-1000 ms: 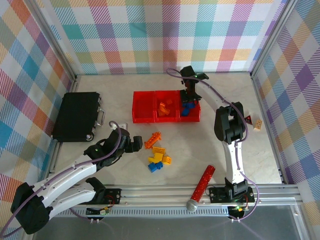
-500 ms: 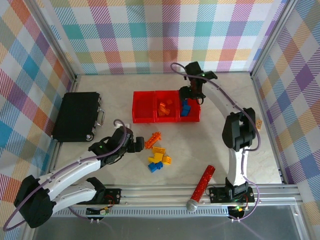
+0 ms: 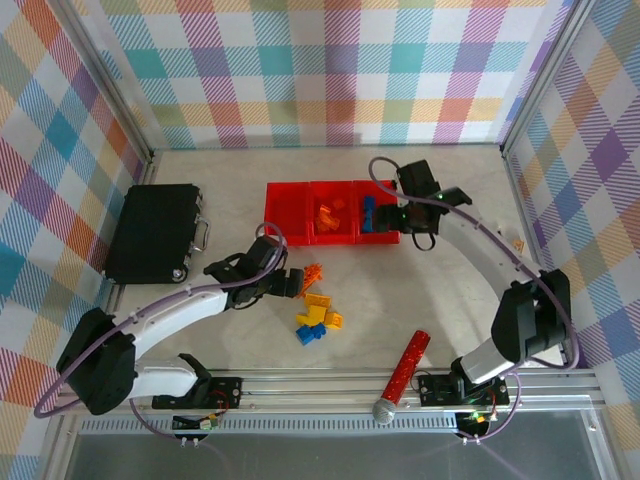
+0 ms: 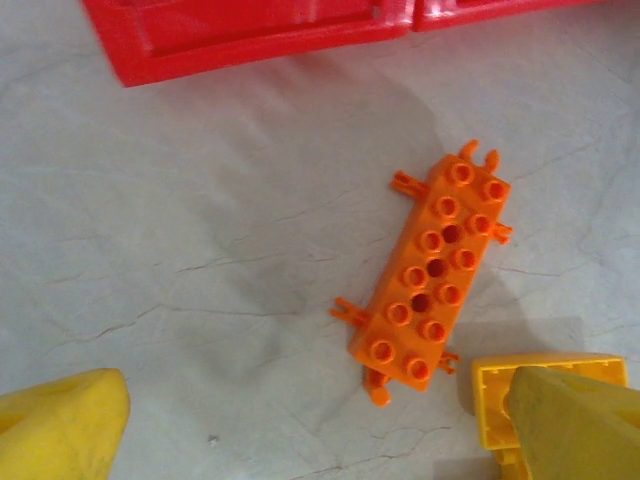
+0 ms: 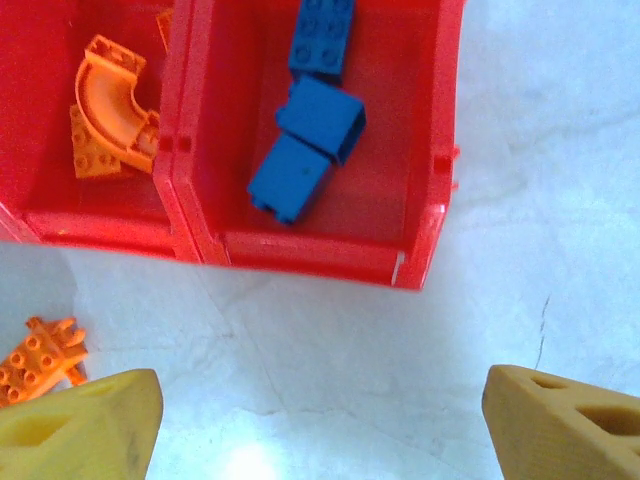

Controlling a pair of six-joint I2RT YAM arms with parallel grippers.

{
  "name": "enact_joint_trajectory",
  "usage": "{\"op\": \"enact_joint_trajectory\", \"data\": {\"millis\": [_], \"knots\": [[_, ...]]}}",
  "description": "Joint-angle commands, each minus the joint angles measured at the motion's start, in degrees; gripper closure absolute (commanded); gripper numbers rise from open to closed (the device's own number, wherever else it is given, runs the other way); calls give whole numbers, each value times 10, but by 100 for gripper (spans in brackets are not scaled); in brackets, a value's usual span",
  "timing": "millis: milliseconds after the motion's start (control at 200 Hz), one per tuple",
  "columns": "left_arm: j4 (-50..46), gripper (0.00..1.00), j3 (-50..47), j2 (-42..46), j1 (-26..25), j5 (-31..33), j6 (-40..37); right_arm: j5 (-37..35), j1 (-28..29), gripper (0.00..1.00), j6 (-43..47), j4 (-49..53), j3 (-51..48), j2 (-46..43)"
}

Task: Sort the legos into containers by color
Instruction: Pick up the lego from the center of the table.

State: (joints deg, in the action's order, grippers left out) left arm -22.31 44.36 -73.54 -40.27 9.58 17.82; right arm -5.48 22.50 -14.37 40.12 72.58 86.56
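The containers (image 3: 287, 212) stand in a row at mid table. The left one is bare, the middle one (image 5: 40, 190) holds orange legos (image 5: 110, 120), and the right one (image 5: 425, 200) holds blue legos (image 5: 305, 150). A long orange brick (image 4: 432, 275) lies on the table below the bins, beside yellow (image 3: 318, 300) and blue (image 3: 310, 333) bricks. My left gripper (image 4: 320, 430) is open, with the orange brick just ahead of its yellow fingertips (image 4: 60, 425). My right gripper (image 5: 320, 420) is open over bare table at the right bin's near corner, holding nothing.
A black case (image 3: 155, 232) lies at the left. A red glittery stick (image 3: 402, 375) rests near the front rail. A small tan block (image 3: 517, 243) sits by the right wall. Checkered walls close in three sides.
My right gripper has opened wide and drawn back from over the right bin toward the near right. My left gripper has moved right, up to the long orange brick.
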Motion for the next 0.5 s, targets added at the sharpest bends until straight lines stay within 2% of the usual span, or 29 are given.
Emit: {"op": "enact_joint_trajectory", "data": {"millis": [0,250,495], "knots": [[-1,4,34,-26,-11,-47,-47,6,-2,15,-24,-38,-44,-38],[-40,5,106,-122,-27,-58,-103,-26,-5,13,-22,-31,-87,-74],[-53,15,158,-201,-32,-34,-130,-27,-5,12,-22,-30,-93,-83]]}}
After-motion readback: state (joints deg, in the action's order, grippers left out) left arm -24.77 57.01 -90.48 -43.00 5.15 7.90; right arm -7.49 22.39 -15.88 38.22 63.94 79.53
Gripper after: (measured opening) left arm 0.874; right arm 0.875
